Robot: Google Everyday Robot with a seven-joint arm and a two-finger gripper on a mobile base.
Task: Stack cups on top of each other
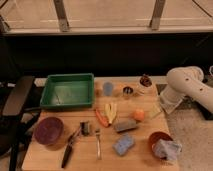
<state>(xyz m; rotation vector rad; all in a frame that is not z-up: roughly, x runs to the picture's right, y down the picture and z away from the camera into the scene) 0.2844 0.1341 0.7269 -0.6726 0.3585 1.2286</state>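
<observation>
A light-blue plastic tumbler (pixel 108 88) stands upright at the back middle of the wooden table (pixel 50 155). A shorter shiny dark metal cup (pixel 128 91) stands upright just to its right, a small gap between them. The two cups stand apart, neither inside the other. My white arm (pixel 187 86) comes in from the right. The gripper (pixel 156 111) is well above the table's right edge, right of an orange (pixel 138 115) and in front and to the right of the metal cup. It is touching neither cup.
A green tray (pixel 67 91) lies at the back left and a maroon round dish (pixel 48 131) at the front left. A red-brown bowl (pixel 159 139) with a cloth is at the front right. A banana (pixel 111 112), carrot (pixel 101 118), sponges, fork and a black utensil lie mid-table.
</observation>
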